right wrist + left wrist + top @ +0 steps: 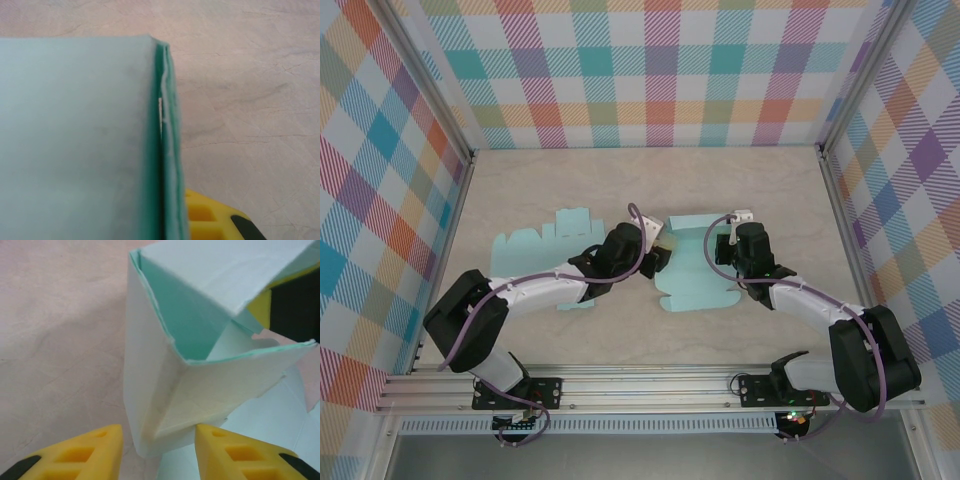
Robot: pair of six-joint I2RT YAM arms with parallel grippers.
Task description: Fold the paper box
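Two teal paper pieces were seen from above: the half-folded paper box (pixel 695 265) in the middle, a flat sheet (pixel 535 240) at its 9 o'clock. The box's edge was pinched by the right gripper (pixel 732 232). Up close, a corner was faced by the left gripper (pixel 157 440), its two yellow fingers (pixel 90 452) apart with nothing between them.

Probably a robotics lab cell: plaid walls (pixel 660 70) and aluminium rail (pixel 650 385) enclose the tabletop (pixel 650 180).
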